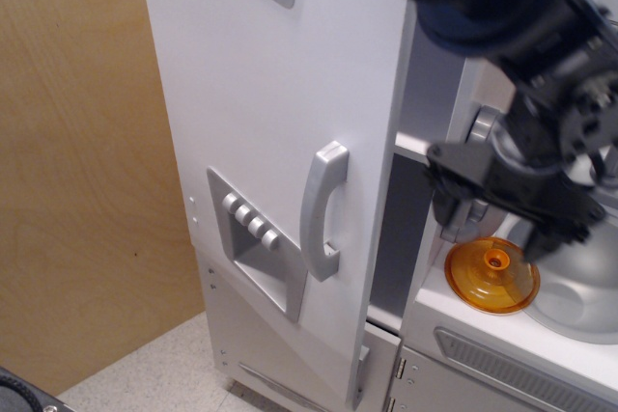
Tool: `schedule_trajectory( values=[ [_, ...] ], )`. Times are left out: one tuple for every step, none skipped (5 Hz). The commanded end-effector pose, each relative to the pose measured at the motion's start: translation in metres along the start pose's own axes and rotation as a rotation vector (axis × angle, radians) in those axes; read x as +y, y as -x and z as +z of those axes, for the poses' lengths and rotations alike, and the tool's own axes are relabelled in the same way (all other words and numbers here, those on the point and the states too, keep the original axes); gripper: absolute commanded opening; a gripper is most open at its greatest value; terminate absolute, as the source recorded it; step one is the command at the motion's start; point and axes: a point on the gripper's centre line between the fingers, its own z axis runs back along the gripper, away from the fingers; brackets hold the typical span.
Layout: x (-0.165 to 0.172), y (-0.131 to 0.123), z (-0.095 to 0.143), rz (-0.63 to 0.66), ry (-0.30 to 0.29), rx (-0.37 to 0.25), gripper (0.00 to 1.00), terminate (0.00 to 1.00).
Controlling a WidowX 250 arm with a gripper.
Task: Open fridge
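Note:
The tall white fridge [280,94] fills the middle of the view. Its big door carries a silver curved handle [323,209] and a silver four-button dispenser recess [256,238]. The door stands ajar, and a dark gap [401,229] along its right edge shows an inner shelf. My gripper [497,227] is to the right of the door, well clear of the handle. It hangs just above an orange disc [492,277] on the counter. Its black fingers [451,219] are spread apart with nothing between them.
A wooden wall [77,161] stands to the left of the fridge. A smaller white lower door with a small handle [361,373] sits below the big door. A grey sink basin [584,296] and a counter with a vent strip [521,359] are at the right.

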Motion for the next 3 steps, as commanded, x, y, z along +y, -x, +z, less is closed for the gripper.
schedule_trajectory(
  values=[
    [0.033,-0.019,0.027,-0.089,0.049,-0.045,1.0,0.0],
    [0.04,-0.001,0.031,-0.117,0.062,-0.009,1.0,0.0],
    [0.043,0.024,0.035,-0.136,0.059,-0.022,1.0,0.0]
  ],
)
